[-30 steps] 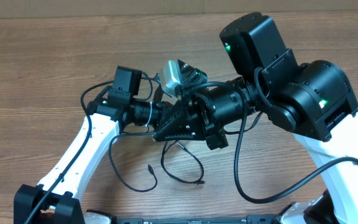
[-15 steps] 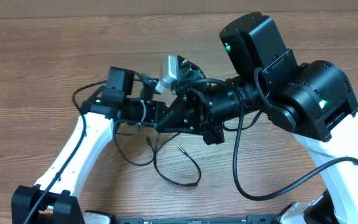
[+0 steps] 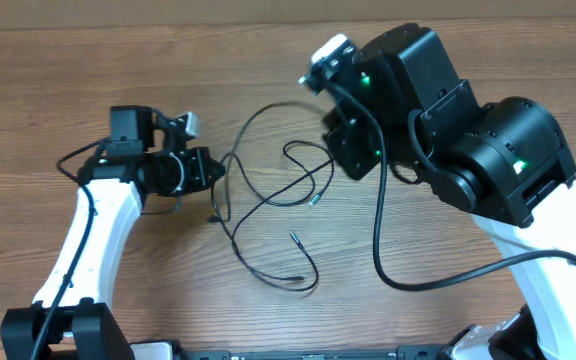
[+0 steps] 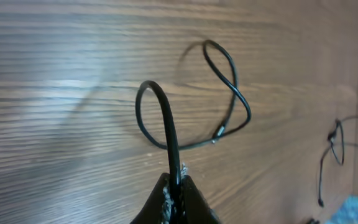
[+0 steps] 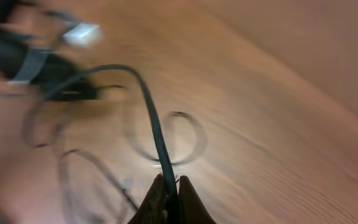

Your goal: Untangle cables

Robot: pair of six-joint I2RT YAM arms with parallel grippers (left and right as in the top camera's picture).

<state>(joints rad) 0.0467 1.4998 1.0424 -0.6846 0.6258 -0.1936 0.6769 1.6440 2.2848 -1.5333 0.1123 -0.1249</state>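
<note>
Hidden in the overhead view: the right hand [image 3: 336,125] sat tucked under its own arm's black housing [image 3: 398,90], so its fingertips were hard to make out there.
Blurred: the right wrist view was smeared; only the nearest cord and some faint loops behind it read clearly.
Cut off: the left wrist view showed just the tips of the left hand [image 4: 174,186] at the bottom edge.
Left hand: clamped tight on one black strand, which rose from between the fingertips, arched over and ran into a loose loop lying on the tabletop [image 3: 68,80].
Right hand, wrist view: the right hand [image 5: 171,186] was pinched closed on another strand that curved up and away to the left.
Cables: the cables [image 3: 268,204] lay spread on the tabletop between the two hands, in open loops that crossed one another, with small plug tips [image 3: 313,198] lying free near the middle.
Unclear: whether the crossings were still knotted could not be told.
Change from a second before: the hands had been bunched together over the centre, covering the cords; now the left hand [image 3: 203,170] was off to the left, the right one had drawn back toward the far side, and the strands were pulled out wide.
</note>
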